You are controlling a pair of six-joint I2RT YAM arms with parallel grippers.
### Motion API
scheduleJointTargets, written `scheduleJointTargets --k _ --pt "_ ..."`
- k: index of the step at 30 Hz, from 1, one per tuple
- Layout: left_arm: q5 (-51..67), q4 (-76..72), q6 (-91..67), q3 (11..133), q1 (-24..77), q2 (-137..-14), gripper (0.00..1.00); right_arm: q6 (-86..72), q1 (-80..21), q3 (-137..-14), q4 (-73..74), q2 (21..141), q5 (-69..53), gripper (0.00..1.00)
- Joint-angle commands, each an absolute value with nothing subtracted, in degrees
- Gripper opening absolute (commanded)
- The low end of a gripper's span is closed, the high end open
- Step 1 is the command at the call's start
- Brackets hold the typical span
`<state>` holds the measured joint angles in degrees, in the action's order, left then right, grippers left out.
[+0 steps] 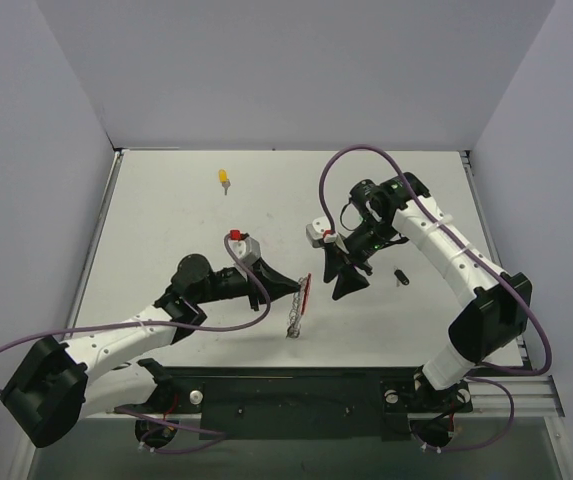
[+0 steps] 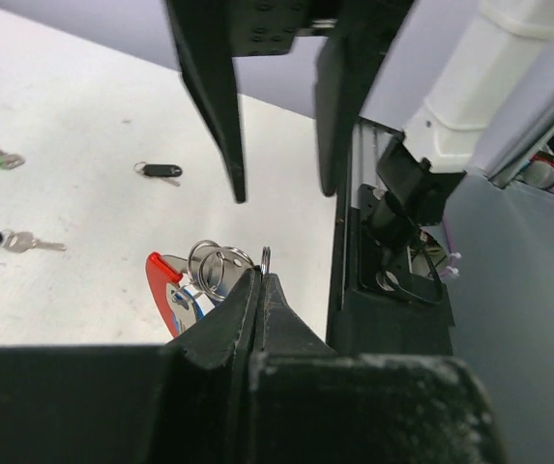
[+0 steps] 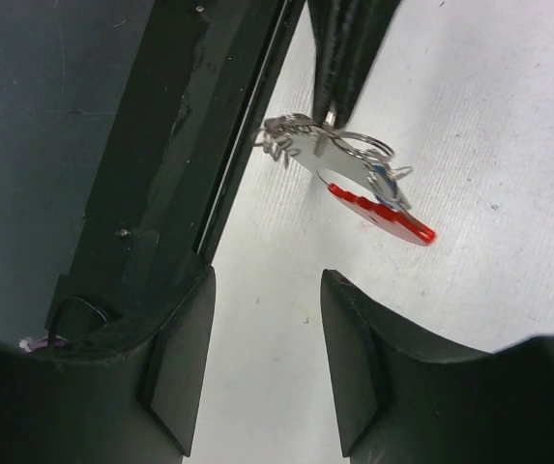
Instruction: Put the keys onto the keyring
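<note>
L claw (image 2: 260,278) pinches keyring (image 2: 164,275); R claw (image 3: 267,290) gapes nearby.

l arm (image 1: 116,342) stretches from its base up & right toward the keyring (image 1: 306,291), wrist low, forearm nearly level. l gripper (image 1: 299,285) is at the keyring's left side, jaws pressed tight together, pinching one of its silver rings at the very tips. r arm (image 1: 463,268) rises from its base, elbow far from the keyring, wrist folded back toward it. r gripper (image 1: 336,278) sits just right of the keyring, not touching, jaws apart w/ a clear gap, fingers (image 3: 185,348) aimed at the l gripper's tip.
</note>
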<state>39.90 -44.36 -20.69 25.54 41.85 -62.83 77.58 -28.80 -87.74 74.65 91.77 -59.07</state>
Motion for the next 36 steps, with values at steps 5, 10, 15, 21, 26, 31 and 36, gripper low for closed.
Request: scheduleJointTargets --k 5,10,15,21,26,31,36 --pt "32.70 -20.37 -17.32 35.76 41.84 -62.31 0.00 70.26 -29.09 -89.39 75.87 88.95 -59.94 0.42" --pt "30.68 -29.71 -19.50 31.25 42.01 -58.37 0.00 54.88 -30.15 -89.03 66.19 89.12 -56.77 0.40" --pt "18.84 -55.35 -26.71 19.78 45.86 -58.26 0.00 43.70 -31.99 -88.86 56.11 88.24 -58.54 0.38" --pt "7.23 -73.72 -27.25 16.35 51.85 -64.33 0.00 27.96 -33.93 -88.15 45.00 87.71 -54.14 0.36" --pt "2.29 -78.75 -26.63 15.38 52.73 -65.48 0.00 27.95 -32.87 -87.01 44.82 86.57 -55.62 0.35" --pt "1.32 -79.98 -26.37 15.47 52.82 -65.83 0.00 28.30 -31.47 -85.96 45.09 85.61 -60.28 0.31" --pt "1.14 -80.95 -26.28 15.82 52.82 -66.62 0.00 30.14 -32.78 -86.39 46.58 85.69 -63.28 0.29"
